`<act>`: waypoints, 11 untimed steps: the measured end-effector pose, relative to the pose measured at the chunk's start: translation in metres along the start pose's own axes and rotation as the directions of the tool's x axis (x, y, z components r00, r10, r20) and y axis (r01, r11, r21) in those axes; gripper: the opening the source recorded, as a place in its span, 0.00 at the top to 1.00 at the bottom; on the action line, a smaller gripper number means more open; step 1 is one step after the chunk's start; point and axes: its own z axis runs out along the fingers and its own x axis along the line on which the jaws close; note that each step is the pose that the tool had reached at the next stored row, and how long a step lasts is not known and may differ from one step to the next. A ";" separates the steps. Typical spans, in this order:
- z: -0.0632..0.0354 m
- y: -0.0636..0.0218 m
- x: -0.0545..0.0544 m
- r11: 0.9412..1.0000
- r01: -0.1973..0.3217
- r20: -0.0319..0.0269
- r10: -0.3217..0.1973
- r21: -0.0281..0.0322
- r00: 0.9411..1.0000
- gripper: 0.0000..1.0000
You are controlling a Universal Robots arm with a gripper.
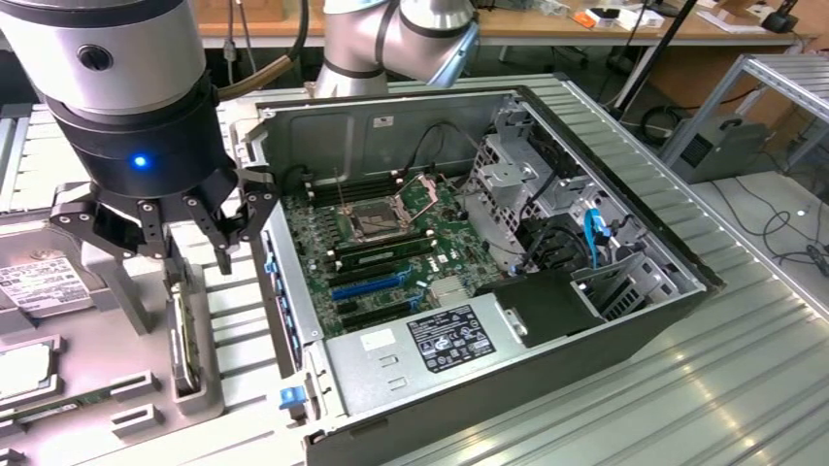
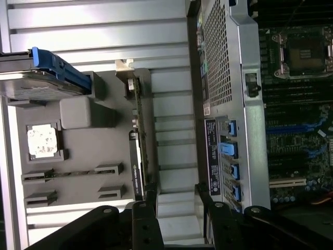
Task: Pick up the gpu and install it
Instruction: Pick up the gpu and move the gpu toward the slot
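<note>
The gpu [image 1: 182, 335] stands on edge in a slot of the grey parts tray [image 1: 91, 359], at the exterior view's left of the open computer case [image 1: 622, 320]. In the wrist view the gpu [image 2: 139, 130] is a thin card seen edge-on, with its silver bracket at the far end. My gripper [image 1: 194, 254] hangs above the card, open, nothing between its fingers. In the wrist view the gripper [image 2: 177, 195] has one fingertip [image 2: 151, 191] over the card's near end, and the gap between the jaws lies over the strip between card and case.
The case lies on its side with the motherboard [image 1: 388, 233] and its blue slots [image 1: 369, 286] exposed. A power supply [image 1: 434, 340] fills the near corner. The tray also holds a hard drive [image 2: 44, 83], a processor [image 2: 41, 140] and a memory stick [image 2: 73, 172]. Ribbed metal table [image 1: 725, 388] all around.
</note>
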 end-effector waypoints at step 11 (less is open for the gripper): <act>0.0057 0.0093 0.001 1.000 0.000 0.000 0.000 0.000 1.000 0.58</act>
